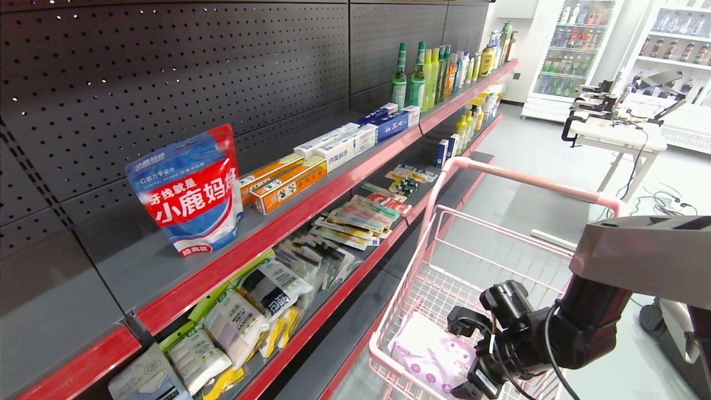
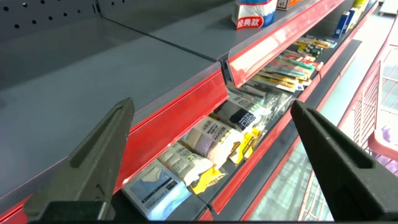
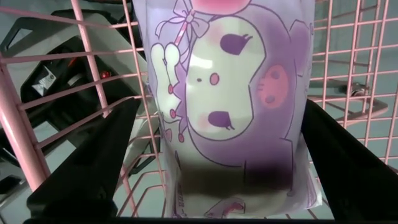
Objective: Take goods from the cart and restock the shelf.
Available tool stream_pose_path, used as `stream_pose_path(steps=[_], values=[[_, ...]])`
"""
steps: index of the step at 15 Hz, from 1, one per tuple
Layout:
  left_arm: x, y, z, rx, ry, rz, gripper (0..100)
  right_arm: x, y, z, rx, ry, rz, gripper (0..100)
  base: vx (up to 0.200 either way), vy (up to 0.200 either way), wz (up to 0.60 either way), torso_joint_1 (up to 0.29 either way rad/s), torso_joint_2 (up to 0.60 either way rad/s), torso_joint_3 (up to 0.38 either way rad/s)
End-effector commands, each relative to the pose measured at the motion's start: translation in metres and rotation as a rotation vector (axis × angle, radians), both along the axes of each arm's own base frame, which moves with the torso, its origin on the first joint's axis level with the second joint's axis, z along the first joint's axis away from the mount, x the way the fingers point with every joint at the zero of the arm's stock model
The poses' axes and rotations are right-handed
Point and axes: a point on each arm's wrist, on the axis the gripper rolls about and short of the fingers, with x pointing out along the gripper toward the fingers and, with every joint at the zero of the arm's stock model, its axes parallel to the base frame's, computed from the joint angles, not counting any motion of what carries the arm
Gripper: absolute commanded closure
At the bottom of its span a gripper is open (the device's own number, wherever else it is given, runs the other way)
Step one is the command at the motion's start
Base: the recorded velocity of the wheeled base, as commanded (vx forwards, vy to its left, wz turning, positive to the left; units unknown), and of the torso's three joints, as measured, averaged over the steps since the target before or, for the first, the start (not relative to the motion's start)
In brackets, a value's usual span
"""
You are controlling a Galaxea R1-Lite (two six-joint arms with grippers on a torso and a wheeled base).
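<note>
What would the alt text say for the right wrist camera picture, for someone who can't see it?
A purple and white pack with a cartoon face lies in a pink wire cart, close up. The right gripper's two dark fingers stand open, one on either side of the pack.

One cart (image 1: 522,180), one purple pack (image 1: 430,353), one pouch (image 1: 189,189)

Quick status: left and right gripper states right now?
Left gripper: open, fingers wide apart, holding nothing.
Right gripper: open, fingers either side of the purple pack in the cart.
</note>
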Motion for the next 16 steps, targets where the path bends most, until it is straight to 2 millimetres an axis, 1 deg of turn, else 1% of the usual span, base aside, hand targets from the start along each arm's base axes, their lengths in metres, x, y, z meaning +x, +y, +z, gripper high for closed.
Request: stream_pose_path(steps=[1,13,16], values=[[0.0001,0.0000,0.0001,0.000,0.001,0.000,0,-0.0005,0.0003,-0.0005,-0.001,0.002,0.003,0,0.000,0.000,0.00,0.000,0.00,0.000],[0.0001,0.0000,0.0001,0.000,0.001,0.000,0,-0.0016,0.0001,-0.0009,-0.019,-0.002,0.006,0,0.000,0.000,0.00,0.000,0.00,0.000],[0.0001,0.0000,0.0001,0.000,0.001,0.002,0,-0.0015,0.0001,-0.0005,-0.018,-0.004,0.006,0,0.000,0.000,0.00,-0.061,0.16,0.089]])
